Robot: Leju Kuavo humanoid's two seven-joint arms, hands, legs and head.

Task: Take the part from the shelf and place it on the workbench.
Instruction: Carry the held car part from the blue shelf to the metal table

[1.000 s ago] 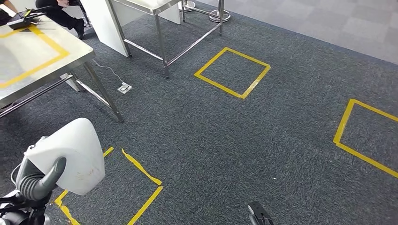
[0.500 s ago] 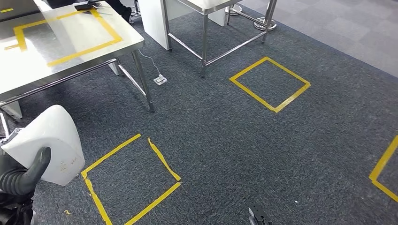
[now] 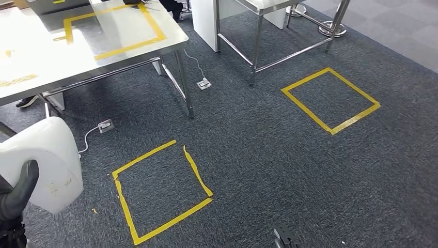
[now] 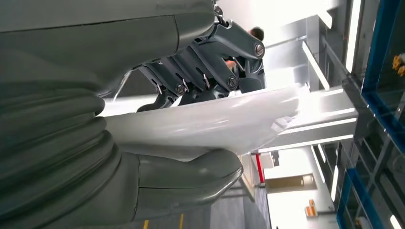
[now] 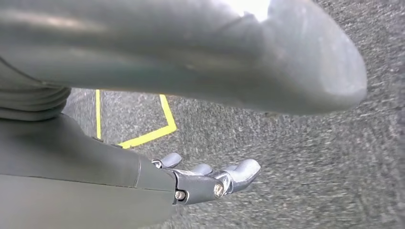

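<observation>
Between the earlier frames and this one the whole floor scene has slid rightward in the head view, a shift of the camera; the workbench (image 3: 93, 46) now fills more of the upper left. Left hand (image 3: 15, 194), at the lower-left corner, grips the part (image 3: 46, 160), a smooth white curved shell; the dark thumb lies over its near face. From the left wrist view, the thumb (image 4: 191, 174) presses one face of the part (image 4: 205, 124) and the dark fingers (image 4: 210, 62) clamp the opposite face. Right hand (image 5: 210, 179) hangs above the carpet (image 5: 310, 167), fingers apart and holding nothing; its tip (image 3: 285, 237) appears to show at the bottom edge of the head view, though little of it is visible. Just beside the part, a yellow tape square (image 3: 160, 191) marks the carpet; a second tape square (image 3: 330, 98) lies well apart. Workbench edge and steel leg (image 3: 185, 88) stand beyond the near square, with open carpet between. A floor socket (image 3: 106, 125) lies near the part.
</observation>
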